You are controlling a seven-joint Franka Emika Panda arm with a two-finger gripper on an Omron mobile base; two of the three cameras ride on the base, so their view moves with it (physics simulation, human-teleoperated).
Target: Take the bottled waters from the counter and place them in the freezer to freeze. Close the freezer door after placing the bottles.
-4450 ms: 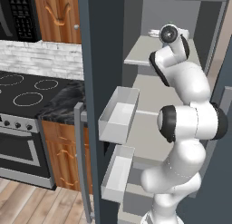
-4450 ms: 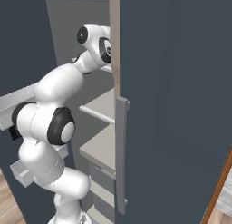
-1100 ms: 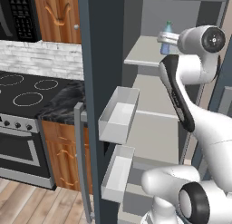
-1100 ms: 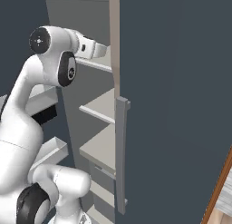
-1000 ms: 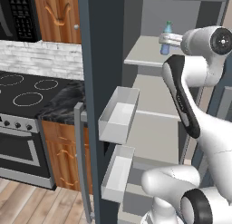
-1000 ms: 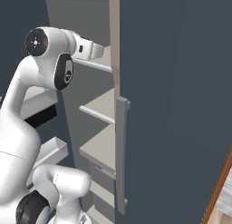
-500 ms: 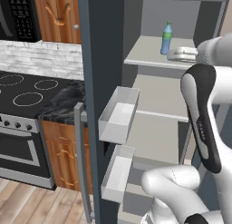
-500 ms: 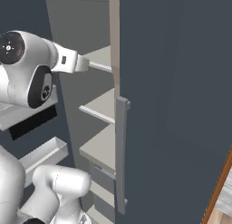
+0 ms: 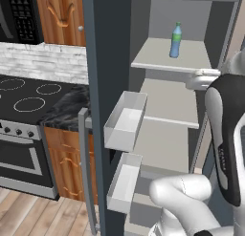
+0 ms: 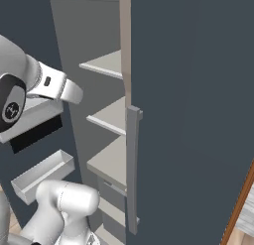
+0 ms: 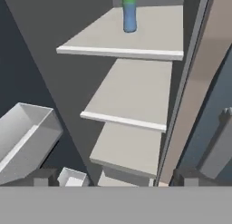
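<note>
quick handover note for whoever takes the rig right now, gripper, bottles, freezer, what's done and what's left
Gripper: open, empty, in front of the freezer shelves.
Green-capped bottle: upright on the top shelf of the freezer.
Freezer door: open, white bins on its inner side.
Done: one bottle placed in the freezer.
Left: fetch the red-capped bottle, which I cannot see from here, place it in the freezer, close the door.

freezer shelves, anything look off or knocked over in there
Nothing stands out. The green-capped bottle stands upright on the top shelf of the freezer, clear of the edge. The shelves below it are level, and the white bins on the freezer door sit straight. The gripper is open, holding nothing.
</note>
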